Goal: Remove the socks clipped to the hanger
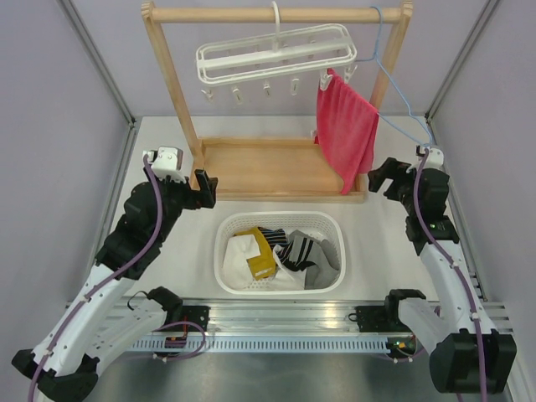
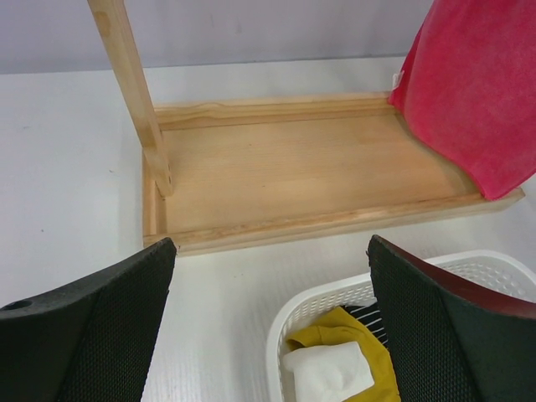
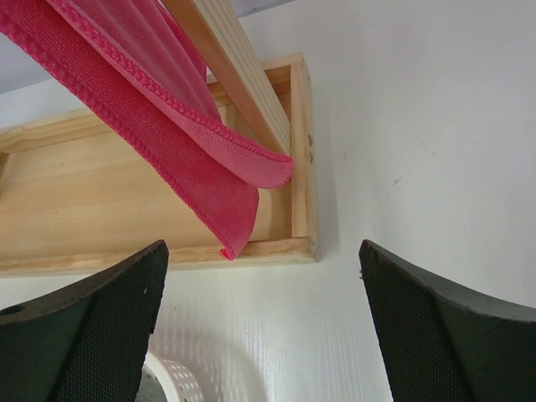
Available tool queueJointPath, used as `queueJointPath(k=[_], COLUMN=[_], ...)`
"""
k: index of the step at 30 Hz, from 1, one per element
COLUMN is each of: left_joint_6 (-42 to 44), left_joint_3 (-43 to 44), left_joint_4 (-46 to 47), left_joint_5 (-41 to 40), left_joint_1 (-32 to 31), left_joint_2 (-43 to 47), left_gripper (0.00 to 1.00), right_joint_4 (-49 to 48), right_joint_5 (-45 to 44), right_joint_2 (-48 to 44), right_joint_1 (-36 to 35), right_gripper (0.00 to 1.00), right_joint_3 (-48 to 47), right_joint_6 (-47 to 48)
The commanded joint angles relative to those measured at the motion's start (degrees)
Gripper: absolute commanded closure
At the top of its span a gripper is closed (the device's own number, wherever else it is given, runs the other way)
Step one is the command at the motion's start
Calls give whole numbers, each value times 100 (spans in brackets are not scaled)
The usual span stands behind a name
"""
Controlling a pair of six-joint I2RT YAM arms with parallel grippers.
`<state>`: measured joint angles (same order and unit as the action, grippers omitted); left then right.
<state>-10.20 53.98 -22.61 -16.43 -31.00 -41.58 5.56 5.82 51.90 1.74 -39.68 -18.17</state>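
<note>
Socks (image 1: pixel 297 251), multicoloured, fill white basket (image 1: pixel 219 249); white plastic frame hanger (image 1: pixel 205 60) sockless. Left gripper (image 1: pixel 203 191) and right gripper (image 1: pixel 381 177) gape empty; stray reach could snag red towel (image 1: pixel 345 130)

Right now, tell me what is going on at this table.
No sock hangs on the white clip hanger. The socks, mustard, striped and white, lie piled in the white basket between the arms. A red towel hangs at the right end of the wooden rack. The left gripper and right gripper are both open and empty, hovering well above the table near either end of the rack's base tray.
</note>
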Motion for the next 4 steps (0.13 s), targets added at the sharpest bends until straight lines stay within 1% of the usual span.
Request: queueJointPath(k=[1,4], left_joint_6=[35,0], left_joint_3=[-27,-36], left_joint_4=[222,248], left_joint_5=[34,-45], left_joint_1=[-2,-2], left_joint_2=[27,19], left_gripper=[2,0], right_joint_4=[-187,-196], right_joint_5=[112,129], right_joint_2=[-66,-31], right_joint_1=[37,64], right_gripper=[2,2], right_joint_3=[4,4], right_joint_6=[60,51])
